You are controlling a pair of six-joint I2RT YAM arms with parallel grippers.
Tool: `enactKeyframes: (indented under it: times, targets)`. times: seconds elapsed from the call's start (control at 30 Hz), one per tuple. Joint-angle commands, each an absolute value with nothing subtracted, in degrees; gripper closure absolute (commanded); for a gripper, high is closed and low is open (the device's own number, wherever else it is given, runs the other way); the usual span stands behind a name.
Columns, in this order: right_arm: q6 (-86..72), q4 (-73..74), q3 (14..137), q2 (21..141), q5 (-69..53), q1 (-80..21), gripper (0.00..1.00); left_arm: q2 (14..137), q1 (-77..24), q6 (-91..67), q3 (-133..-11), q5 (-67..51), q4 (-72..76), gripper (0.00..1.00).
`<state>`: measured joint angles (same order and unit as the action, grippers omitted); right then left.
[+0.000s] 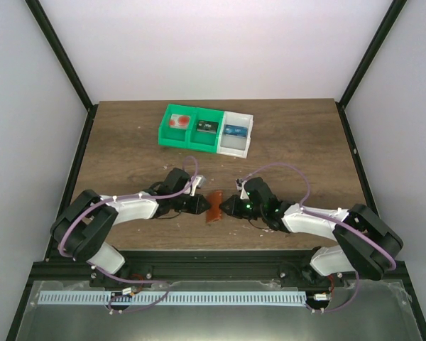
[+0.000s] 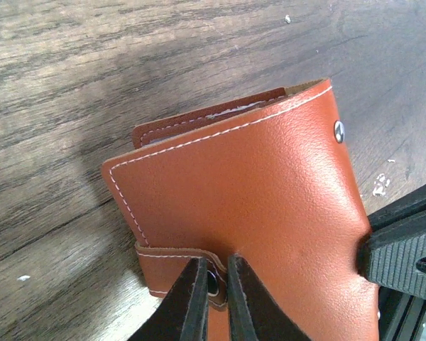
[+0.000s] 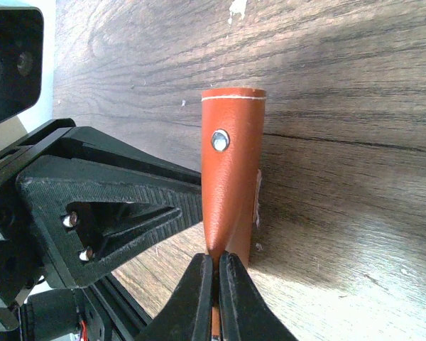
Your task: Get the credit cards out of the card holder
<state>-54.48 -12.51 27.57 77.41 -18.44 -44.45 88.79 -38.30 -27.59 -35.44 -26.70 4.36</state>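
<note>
The orange-brown card holder [image 1: 214,206] stands folded shut on edge near the table's front, held between both grippers. My left gripper [image 1: 202,205] comes at it from the left. In the left wrist view its jaws [image 2: 214,261] are pinched on the holder's snap strap [image 2: 174,257], low on the cover [image 2: 255,185]. My right gripper [image 1: 226,206] is shut on the holder's opposite edge; its wrist view shows the tips [image 3: 216,257] clamping the leather fold [image 3: 231,177]. The credit cards are hidden; only a thin pale edge [image 2: 234,109] peeks out between the covers.
A row of bins stands at the back of the table, green ones [image 1: 188,128] on the left and a white one [image 1: 238,135] on the right, each with a small item inside. Black frame posts and white walls close in the sides.
</note>
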Motion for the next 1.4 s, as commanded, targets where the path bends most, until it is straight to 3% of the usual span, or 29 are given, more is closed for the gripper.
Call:
enactKeyframes:
  times: [0.0,0.13,0.37,0.63,0.9,1.37]
  targets:
    - [-53.4,-13.5,27.3,76.1,-18.2,-45.2,1.0,87.5,-38.5,-26.3,-36.2,-24.1,1.9,0.91]
    - [-53.4,-13.6,27.2,76.3,-18.0,-45.2,1.0,86.6,-38.4,-26.1,-36.1,-23.8,1.4,1.0]
    - [-51.2,-10.1,27.2,77.1,-14.3,-45.2,0.99,83.7,-38.4,-27.0,-35.0,-25.1,1.1,1.0]
    - [-46.2,3.9,32.1,75.7,-9.5,-45.2,0.66,76.6,-38.4,-36.3,-28.3,-34.4,11.8,1.0]
    - [-43.2,12.0,37.2,72.8,-8.6,-46.0,0.46,74.0,-38.4,-37.0,-28.0,-34.9,12.5,1.0]
    - [-43.0,13.4,39.4,75.7,-7.9,-49.4,0.4,73.3,-38.4,-37.5,-27.8,-35.6,12.7,1.0]
